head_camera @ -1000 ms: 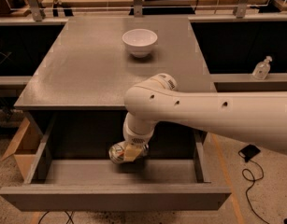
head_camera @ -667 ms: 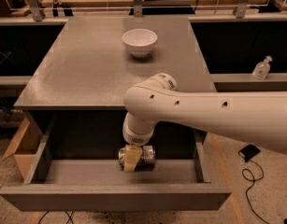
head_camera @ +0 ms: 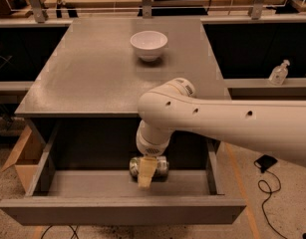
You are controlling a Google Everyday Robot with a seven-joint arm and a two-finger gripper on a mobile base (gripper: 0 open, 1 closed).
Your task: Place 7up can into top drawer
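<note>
The 7up can [head_camera: 160, 167] lies on its side on the floor of the open top drawer [head_camera: 82, 184], near the middle and close to the back. It shows silver ends and a pale label. My gripper [head_camera: 145, 177] reaches down into the drawer from the white arm [head_camera: 217, 123] and sits right at the can, covering its middle. The drawer is pulled fully out below the grey cabinet top [head_camera: 92, 78].
A white bowl [head_camera: 149, 44] stands on the cabinet top at the back. A clear pump bottle [head_camera: 278, 73] stands on a ledge at the right. A cardboard box [head_camera: 23, 156] is on the floor left of the drawer. Black cables [head_camera: 266, 183] lie on the floor at the right.
The can went from tilted at the gripper to lying level on the drawer floor under it. The arm has barely moved since.
</note>
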